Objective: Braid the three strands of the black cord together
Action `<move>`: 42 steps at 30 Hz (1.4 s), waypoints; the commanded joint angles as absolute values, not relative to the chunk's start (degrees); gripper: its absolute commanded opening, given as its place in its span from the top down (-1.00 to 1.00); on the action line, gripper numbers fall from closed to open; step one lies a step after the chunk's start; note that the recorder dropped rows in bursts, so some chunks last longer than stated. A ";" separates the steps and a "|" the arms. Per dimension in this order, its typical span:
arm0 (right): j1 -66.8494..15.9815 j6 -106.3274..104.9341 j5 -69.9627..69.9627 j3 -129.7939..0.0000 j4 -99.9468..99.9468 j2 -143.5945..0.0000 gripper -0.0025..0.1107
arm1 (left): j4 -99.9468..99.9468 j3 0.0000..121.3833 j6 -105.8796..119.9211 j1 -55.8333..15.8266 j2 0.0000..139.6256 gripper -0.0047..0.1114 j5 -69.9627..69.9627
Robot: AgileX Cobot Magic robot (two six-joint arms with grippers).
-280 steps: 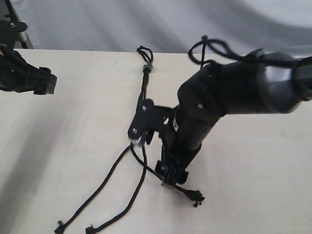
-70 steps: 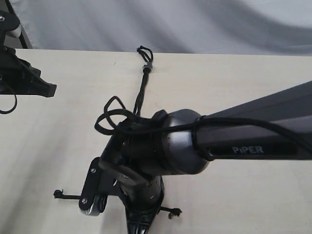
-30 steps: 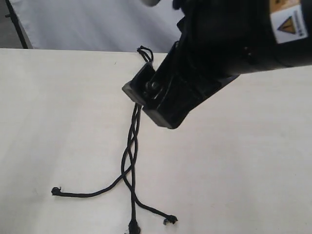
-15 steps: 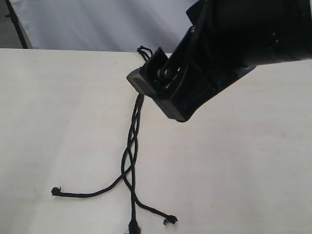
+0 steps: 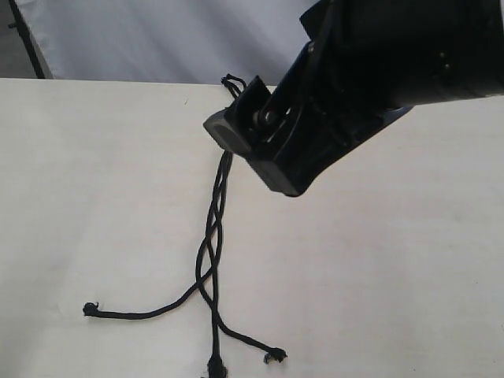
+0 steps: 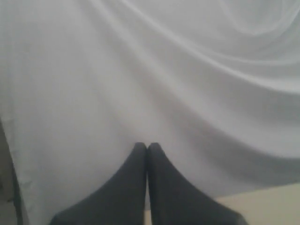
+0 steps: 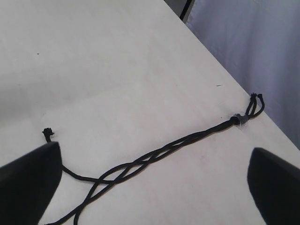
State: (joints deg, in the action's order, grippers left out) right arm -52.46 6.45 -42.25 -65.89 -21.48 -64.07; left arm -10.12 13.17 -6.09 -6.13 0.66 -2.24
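The black cord (image 5: 214, 228) lay flat on the pale table (image 5: 94, 173). Its tiny loop (image 5: 231, 82) was at the far edge of the table, close to the white cloth (image 5: 142, 39). The small grey clamp (image 7: 240, 120) sat right next to the loop. From the clamp the 3 strands (image 5: 211, 260) ran twisted over each other for most of the way. Near the front they came apart. The left end (image 5: 91, 309) curved far off to the left. The middle end (image 5: 214, 367) went straight to the bottom of the exterior view. The right end (image 5: 274, 356) went a little to the right.

The big black right arm (image 5: 331, 102) hung high over the top part of the cord and hid a piece of it. The right gripper (image 7: 155, 151) had its 2 fingers (image 7: 28, 180) very wide apart. It was up above the cord and did not touch it. The left gripper (image 6: 147, 146) had its fingers pressed tight together and held nothing. It pointed at the white cloth.
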 commanded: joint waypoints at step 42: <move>-52.10 6.64 -41.48 -65.93 -21.25 -63.66 -0.89 | -1.09 0.00 0.00 2.14 0.00 0.92 -8.94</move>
